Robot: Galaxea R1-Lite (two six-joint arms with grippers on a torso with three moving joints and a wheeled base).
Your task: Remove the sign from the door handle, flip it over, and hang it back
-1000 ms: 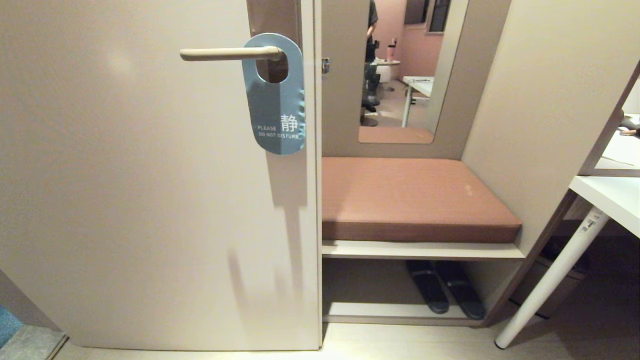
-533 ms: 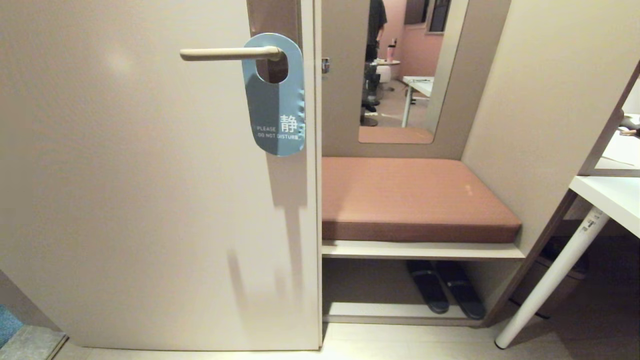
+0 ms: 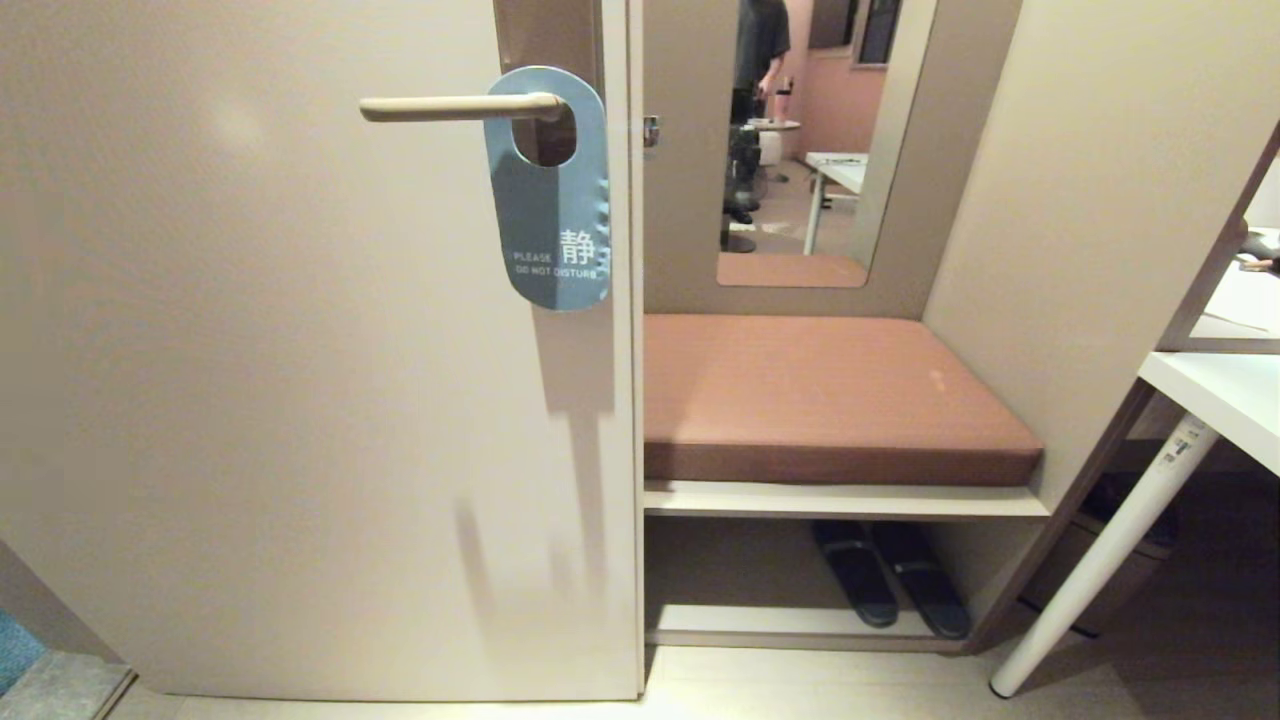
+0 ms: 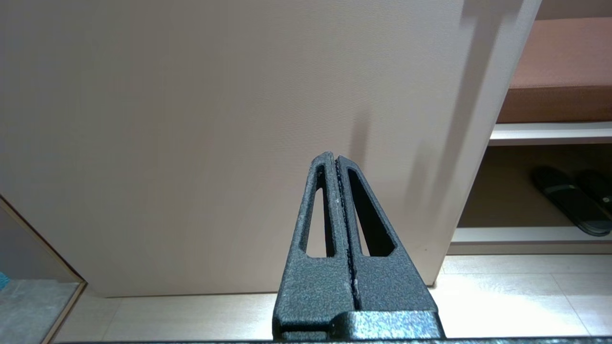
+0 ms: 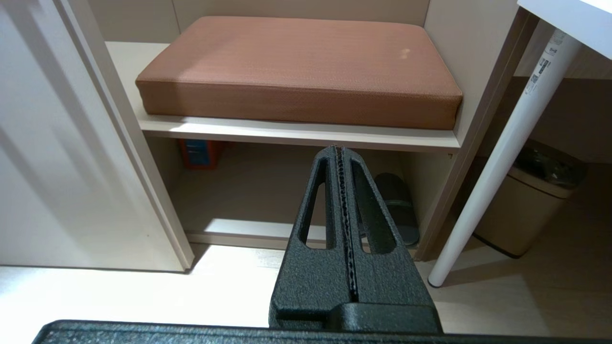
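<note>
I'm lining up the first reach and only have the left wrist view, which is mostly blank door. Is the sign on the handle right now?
Observer: Yes. The sign hangs by its hole on the door handle, text side out.
Operator: Is my left gripper near it?
Observer: No. The left gripper is shut, low beside the door; it is absent from the head view.
Operator: And the right one?
Observer: The right gripper is shut, empty, facing the bench cushion.
</note>
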